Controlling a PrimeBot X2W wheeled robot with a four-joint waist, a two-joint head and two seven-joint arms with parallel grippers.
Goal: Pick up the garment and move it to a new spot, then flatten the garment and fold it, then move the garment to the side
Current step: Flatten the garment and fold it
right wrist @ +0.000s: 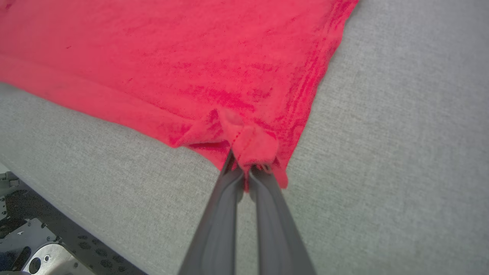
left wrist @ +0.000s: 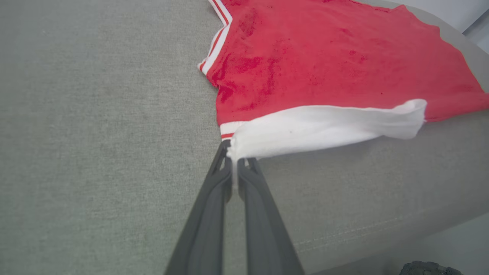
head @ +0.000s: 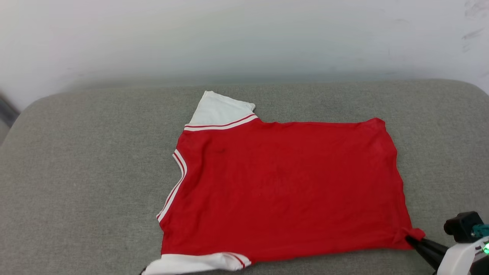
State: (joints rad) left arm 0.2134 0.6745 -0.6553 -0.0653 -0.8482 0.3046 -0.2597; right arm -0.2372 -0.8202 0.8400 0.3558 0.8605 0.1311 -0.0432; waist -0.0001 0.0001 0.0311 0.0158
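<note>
Grips a bright red short-sleeved T-shirt of soft cloth (head: 286, 183), white-sleeved with striped trim, at two places. Pinches the edge of the near white sleeve (left wrist: 324, 126) with the left gripper (left wrist: 233, 157), pressed shut on the cloth. Clamps the near hem corner, bunched into a small fold, with the right gripper (right wrist: 246, 167), likewise closed tight. Has the shirt spread nearly flat on a wide grey woven cushion (head: 76, 172), collar toward the robot's left, hem toward its right, far sleeve pointing at a pale wall (head: 244, 38).

Left end effector (left wrist: 233, 161), right end effector (right wrist: 245, 169): both clamping garment (head: 286, 183).
</note>
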